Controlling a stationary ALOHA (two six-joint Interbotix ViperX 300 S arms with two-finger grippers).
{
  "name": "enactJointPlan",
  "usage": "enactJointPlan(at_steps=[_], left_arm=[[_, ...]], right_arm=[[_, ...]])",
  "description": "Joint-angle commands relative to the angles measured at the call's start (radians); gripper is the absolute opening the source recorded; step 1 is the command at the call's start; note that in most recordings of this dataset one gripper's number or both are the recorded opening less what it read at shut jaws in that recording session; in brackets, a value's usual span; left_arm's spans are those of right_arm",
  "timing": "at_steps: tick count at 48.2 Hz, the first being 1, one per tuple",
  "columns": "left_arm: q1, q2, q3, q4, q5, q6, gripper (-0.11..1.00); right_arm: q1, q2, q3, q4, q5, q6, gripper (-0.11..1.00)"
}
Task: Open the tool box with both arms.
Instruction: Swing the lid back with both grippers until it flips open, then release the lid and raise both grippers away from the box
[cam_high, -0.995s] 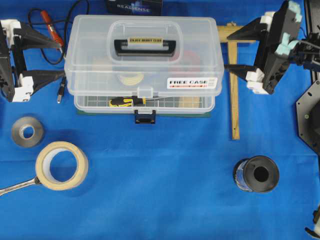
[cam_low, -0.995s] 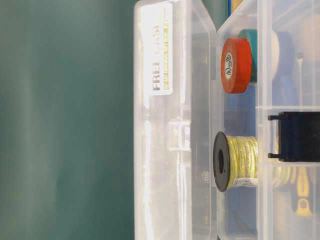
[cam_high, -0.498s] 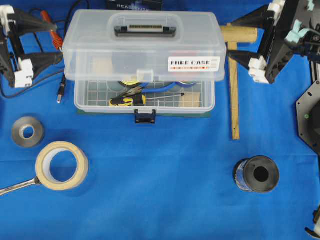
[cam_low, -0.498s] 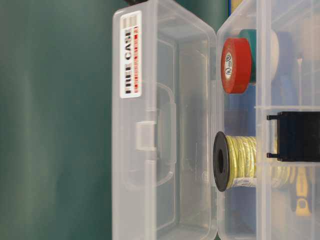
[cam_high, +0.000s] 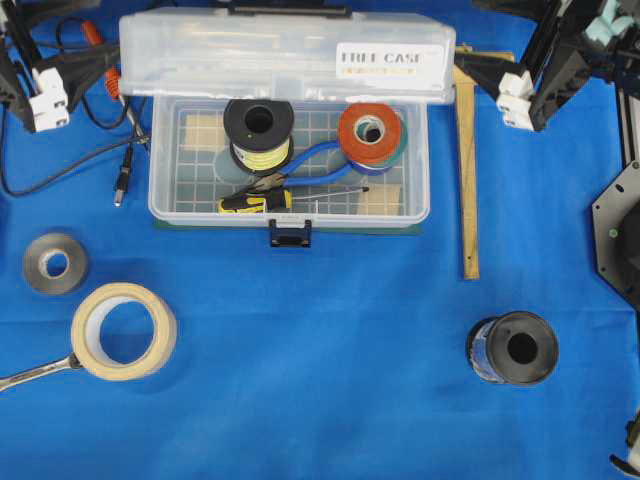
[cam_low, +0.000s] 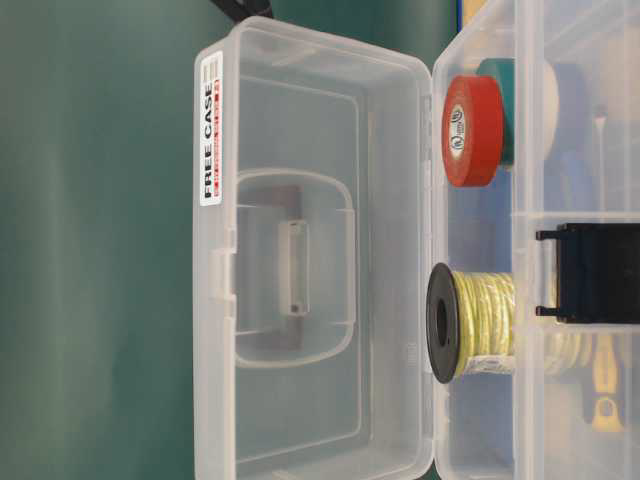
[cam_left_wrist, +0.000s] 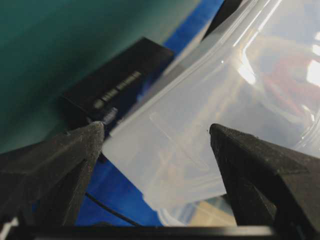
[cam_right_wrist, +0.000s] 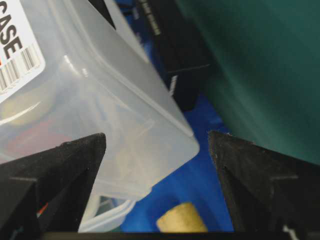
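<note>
The clear tool box (cam_high: 290, 215) stands open, its lid (cam_high: 280, 60) raised upright at the back with the "FREE CASE" sticker (cam_high: 390, 57) facing up. The table-level view looks into the lid's inside (cam_low: 310, 260). The dark blue latch (cam_high: 289, 235) hangs free at the front. My left gripper (cam_high: 108, 35) is open, straddling the lid's left end; that lid corner lies between the fingers (cam_left_wrist: 156, 127). At the lid's right end my right gripper (cam_high: 467, 32) is open as well, and the right corner reaches into its gap (cam_right_wrist: 156, 134). Whether either gripper touches the lid I cannot tell.
Inside the box lie a yellow wire spool (cam_high: 258, 135), orange tape (cam_high: 370, 130) and a screwdriver (cam_high: 255, 202). On the blue cloth: grey tape roll (cam_high: 55, 263), masking tape (cam_high: 124, 330), wrench (cam_high: 35, 372), black spool (cam_high: 512, 348), wooden mallet (cam_high: 467, 170). Cables (cam_high: 60, 170) run at left.
The lid has swung from about half open up to upright, uncovering the contents. Both grippers have moved toward the back of the table alongside its ends, staying open.
</note>
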Motion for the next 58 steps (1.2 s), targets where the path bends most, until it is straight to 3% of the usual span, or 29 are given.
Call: enactJointPlan(at_steps=[1,34,58], left_arm=[[0.011,0.031,-0.04,0.0,-0.04,0.006,0.87],[0.169,0.206,-0.123,0.0,-0.098,0.077,0.87],[0.209,0.337,-0.202,0.0,-0.098,0.094,0.87]], right_arm=[[-0.008,0.006,-0.055,0.005,-0.038,0.003,0.85],[-0.198,0.175,-0.146,0.003,-0.06,-0.003,0.85],[-0.247,0.229,-0.183,0.003,-0.058,-0.003,0.85]])
